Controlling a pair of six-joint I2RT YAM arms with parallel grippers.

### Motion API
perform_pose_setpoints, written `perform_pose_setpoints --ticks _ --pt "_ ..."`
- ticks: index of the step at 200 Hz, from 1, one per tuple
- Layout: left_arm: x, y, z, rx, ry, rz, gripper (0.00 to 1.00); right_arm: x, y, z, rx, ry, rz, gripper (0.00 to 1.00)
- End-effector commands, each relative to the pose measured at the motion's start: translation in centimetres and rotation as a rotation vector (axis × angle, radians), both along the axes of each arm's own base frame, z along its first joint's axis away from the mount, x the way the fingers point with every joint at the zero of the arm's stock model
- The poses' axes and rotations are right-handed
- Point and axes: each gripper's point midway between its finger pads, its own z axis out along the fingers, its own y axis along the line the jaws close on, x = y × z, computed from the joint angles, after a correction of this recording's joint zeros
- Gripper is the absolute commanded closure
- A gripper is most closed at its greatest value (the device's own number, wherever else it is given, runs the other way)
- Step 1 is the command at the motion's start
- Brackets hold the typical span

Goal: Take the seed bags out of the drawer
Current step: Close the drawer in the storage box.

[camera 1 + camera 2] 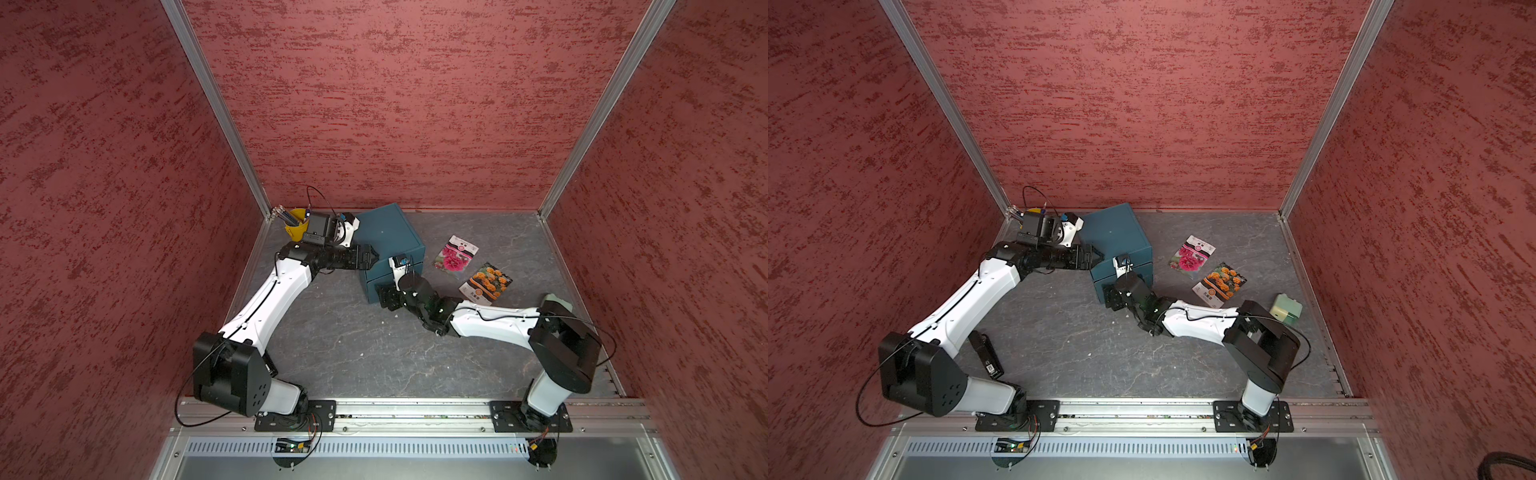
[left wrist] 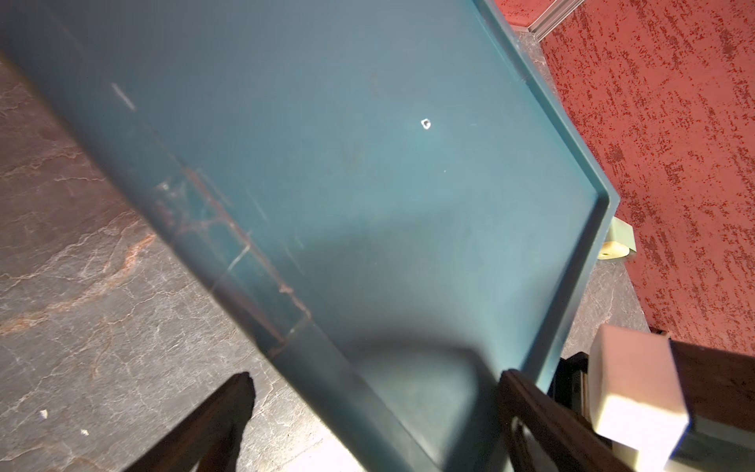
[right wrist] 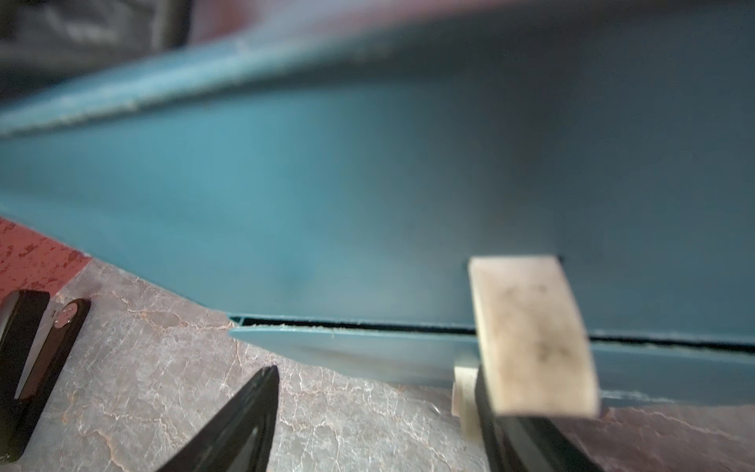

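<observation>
Two seed bags (image 1: 456, 255) lie on the table (image 1: 353, 345) beside the box (image 1: 388, 232); we guess a third hides inside, so the right gripper (image 1: 385, 296), spread empty, meets the drawer (image 3: 347, 352) while the left gripper (image 1: 372, 254), also spread, braces the box.

blurred: teal square drawer cabinet (image 3: 367, 184), too close to my right wrist camera | hidden: pale green block (image 1: 556, 298), mostly behind my right elbow | drawer's inside: cannot see

Bare floor (image 1: 353, 345) before teal cabinet (image 1: 386, 232)
</observation>
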Motion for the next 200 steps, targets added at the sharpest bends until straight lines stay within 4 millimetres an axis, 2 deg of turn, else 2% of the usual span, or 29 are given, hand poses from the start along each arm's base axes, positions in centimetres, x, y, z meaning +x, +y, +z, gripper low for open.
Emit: perform_pose_setpoints --ticks 1,43,60,87,108,138,164,200 --pt "-1.6 0.5 -1.0 0.035 0.052 -0.021 0.04 1.5 0.4 1.4 0.031 -0.053 -0.037 0.21" --pt "-1.5 0.5 -1.2 0.037 0.053 -0.024 0.04 1.3 0.3 0.9 0.051 -0.018 -0.050 0.21" --pt "-1.4 0.6 -1.1 0.037 0.051 -0.022 0.04 0.7 -0.6 0.5 0.054 0.020 -0.069 0.20" --pt "-1.3 0.5 -0.9 0.034 0.045 -0.022 0.04 -1.2 -2.6 -0.5 0.060 0.116 -0.088 0.19" --pt "-1.2 0.4 -0.9 0.030 0.043 -0.023 0.04 -3.2 -4.1 -2.0 0.082 0.214 -0.098 0.19" --pt "-1.2 0.3 -0.8 0.028 0.042 -0.026 0.04 -4.9 -5.5 -3.8 0.183 0.355 -0.131 0.20" --pt "-1.2 0.3 -0.7 0.026 0.043 -0.026 0.04 -5.1 -5.5 -4.8 0.268 0.417 -0.151 0.24" --pt "-1.4 0.3 -0.7 0.026 0.047 -0.030 0.04 -3.8 -5.0 -5.6 0.400 0.473 -0.178 0.31"
